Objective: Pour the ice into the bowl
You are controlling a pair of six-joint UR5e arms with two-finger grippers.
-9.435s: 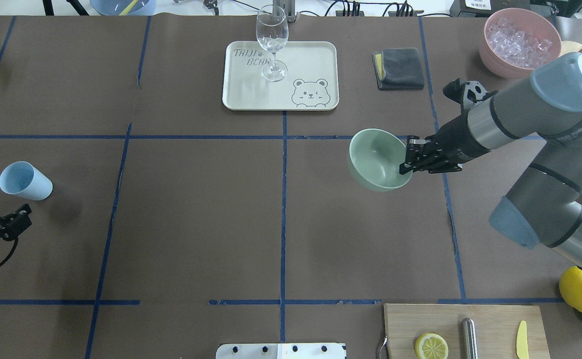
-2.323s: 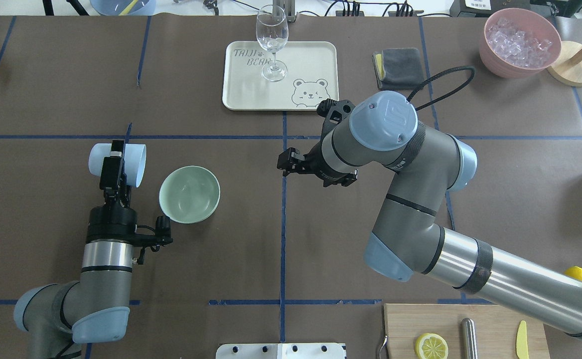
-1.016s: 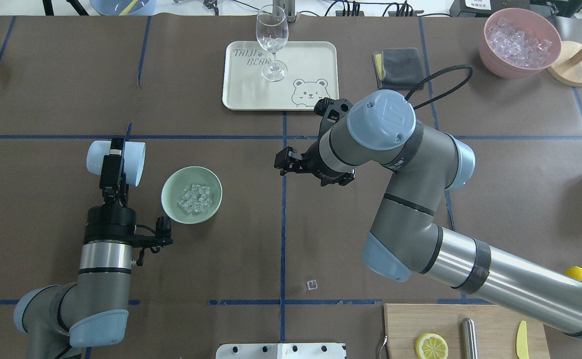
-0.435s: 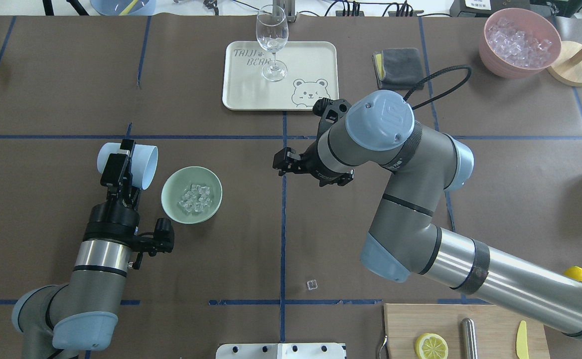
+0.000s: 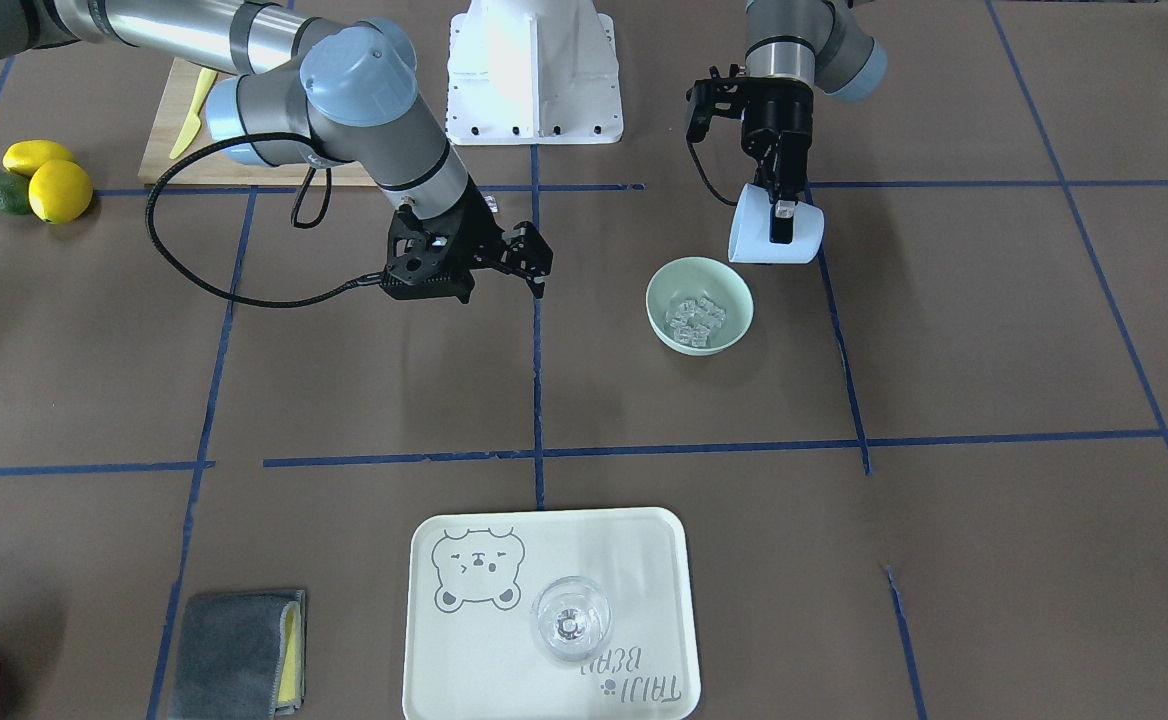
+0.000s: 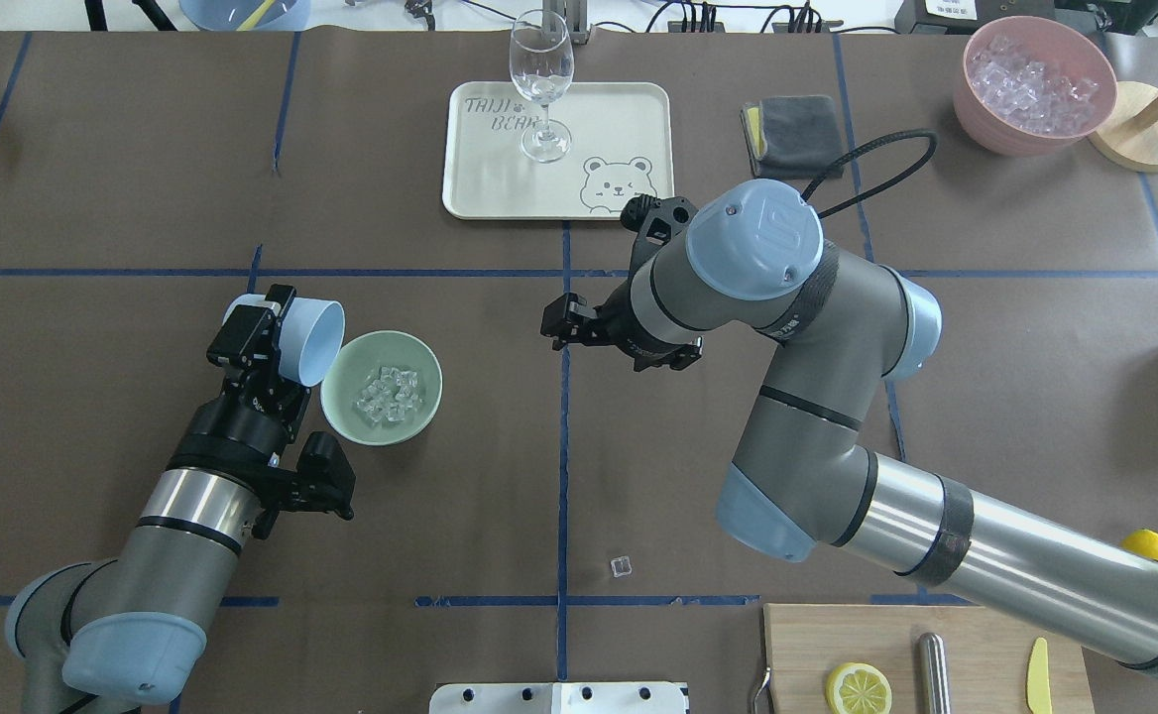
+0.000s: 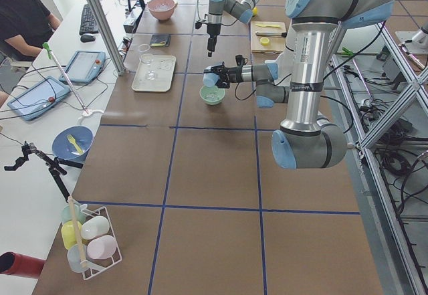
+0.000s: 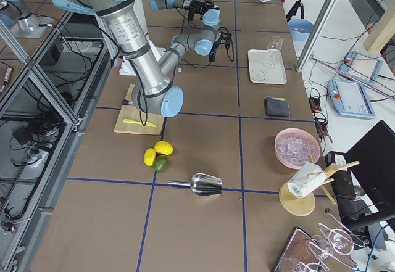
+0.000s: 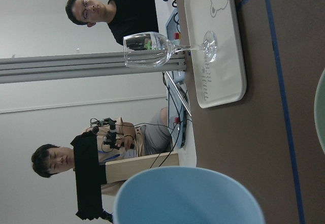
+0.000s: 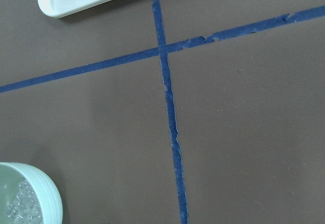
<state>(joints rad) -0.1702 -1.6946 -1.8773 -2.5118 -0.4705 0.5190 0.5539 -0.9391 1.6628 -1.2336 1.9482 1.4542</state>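
The pale mint-green bowl (image 6: 418,421) stands on the table left of centre and holds a small heap of clear ice cubes (image 6: 389,391). It also shows in the front view (image 5: 669,285) with the ice (image 5: 696,312) inside. My left gripper (image 6: 264,327) is closed around the body of a light blue cup (image 6: 309,342), tipped on its side with its mouth in the air, above and left of the bowl; the cup (image 5: 759,238) looks empty. One ice cube (image 6: 621,566) lies loose on the table. My right gripper (image 6: 561,325) is open and empty, to the right of the bowl.
A cream tray (image 6: 629,109) with a wine glass (image 6: 541,84) is at the back centre, a grey cloth (image 6: 795,134) beside it. A pink container of ice (image 6: 1035,84) is back right. A cutting board (image 6: 976,654) with a lemon half is front right.
Ice landed in the bowl between 2.3 and 1.0 s ago and one cube fell on the table. Since then my left gripper has swung the cup right, toward the bowl, well above its rim.
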